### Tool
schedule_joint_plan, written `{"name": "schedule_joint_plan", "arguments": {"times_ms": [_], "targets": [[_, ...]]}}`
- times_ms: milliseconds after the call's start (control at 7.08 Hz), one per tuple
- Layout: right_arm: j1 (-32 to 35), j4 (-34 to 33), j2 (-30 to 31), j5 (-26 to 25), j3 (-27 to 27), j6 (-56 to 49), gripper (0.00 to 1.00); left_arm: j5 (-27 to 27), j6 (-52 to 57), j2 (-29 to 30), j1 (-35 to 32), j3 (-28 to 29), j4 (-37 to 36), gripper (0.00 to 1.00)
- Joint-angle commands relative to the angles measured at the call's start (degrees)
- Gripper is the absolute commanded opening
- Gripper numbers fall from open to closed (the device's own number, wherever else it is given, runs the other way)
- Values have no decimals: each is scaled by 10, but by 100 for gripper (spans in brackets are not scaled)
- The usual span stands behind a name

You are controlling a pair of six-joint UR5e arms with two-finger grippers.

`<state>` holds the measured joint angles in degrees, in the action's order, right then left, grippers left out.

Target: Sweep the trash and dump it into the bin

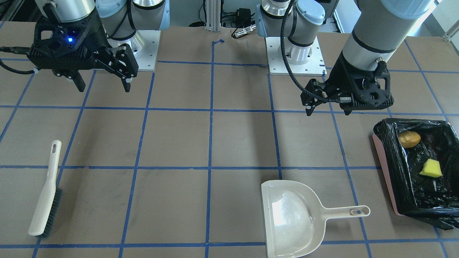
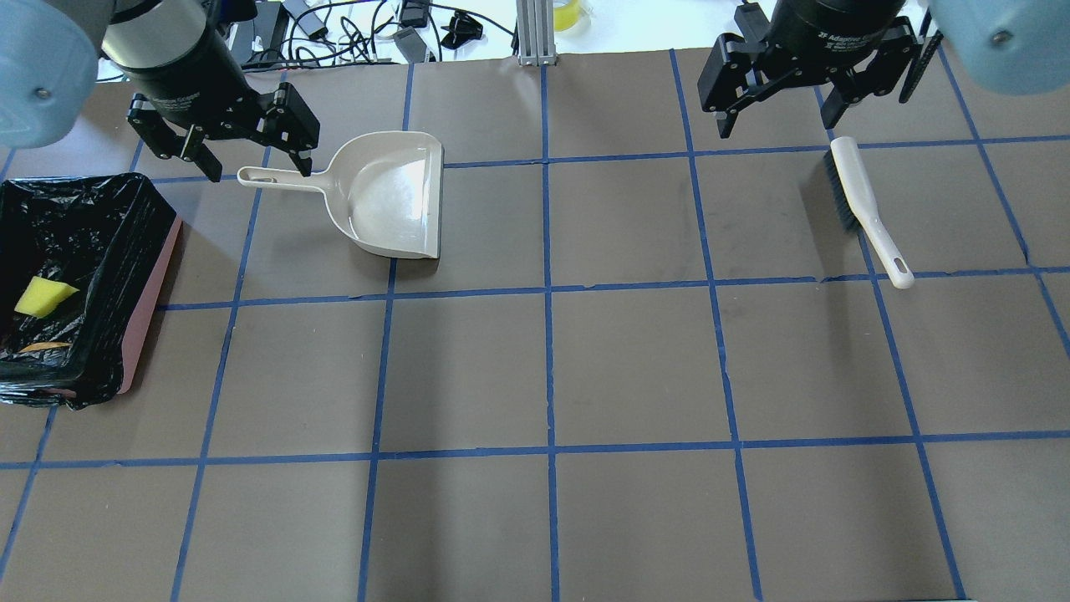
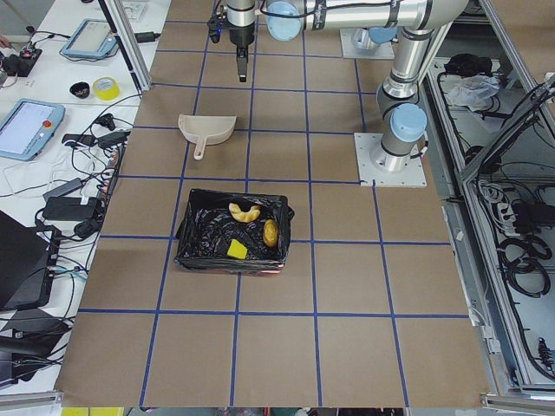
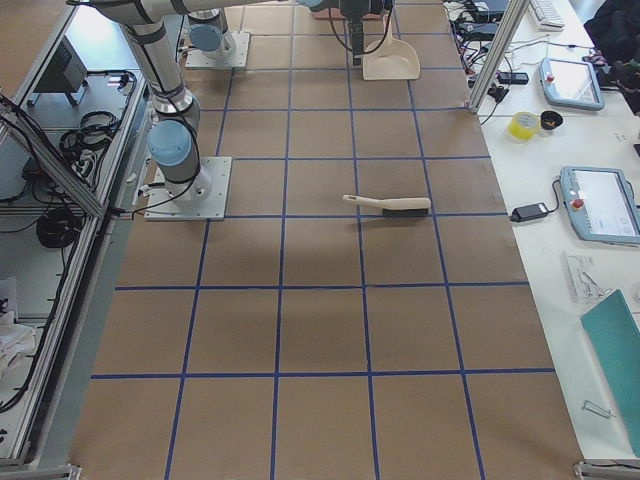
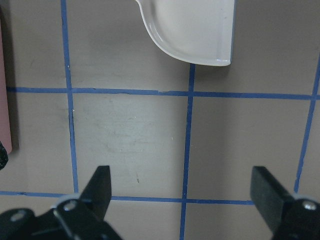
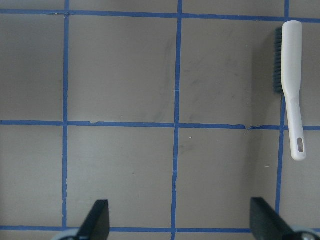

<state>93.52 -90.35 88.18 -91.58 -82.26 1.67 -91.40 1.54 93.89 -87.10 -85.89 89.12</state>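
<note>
The bin (image 1: 385, 175), pinkish with a black bag liner, stands at the table's end on my left side; it also shows in the overhead view (image 2: 155, 288). Inside lie the golden-brown lump (image 1: 409, 139), the yellow sponge wedge (image 1: 431, 168) and the croissant-like piece (image 3: 244, 211). My left gripper (image 2: 257, 163) is open and empty, raised over bare table beside the beige dustpan (image 2: 393, 201). My right gripper (image 2: 777, 117) is open and empty, raised off to the side of the white brush (image 2: 861, 205), which lies flat on the table.
The dustpan (image 1: 292, 218) is empty and lies flat with its handle toward the bin. The brush (image 1: 45, 193) lies at the far right side. Brown table paper with blue tape grid (image 2: 547, 293) spans the middle. Operator desks with tablets flank the table.
</note>
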Motion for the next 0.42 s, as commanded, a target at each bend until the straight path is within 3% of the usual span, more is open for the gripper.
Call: {"name": "schedule_joint_plan", "arguments": {"times_ms": [0, 282], "targets": [[0, 0, 0, 0, 0, 0, 100, -2, 8, -17, -1, -6, 17, 100], [0, 0, 1, 0, 0, 0, 100, -4, 8, -18, -1, -9, 18, 100]]}}
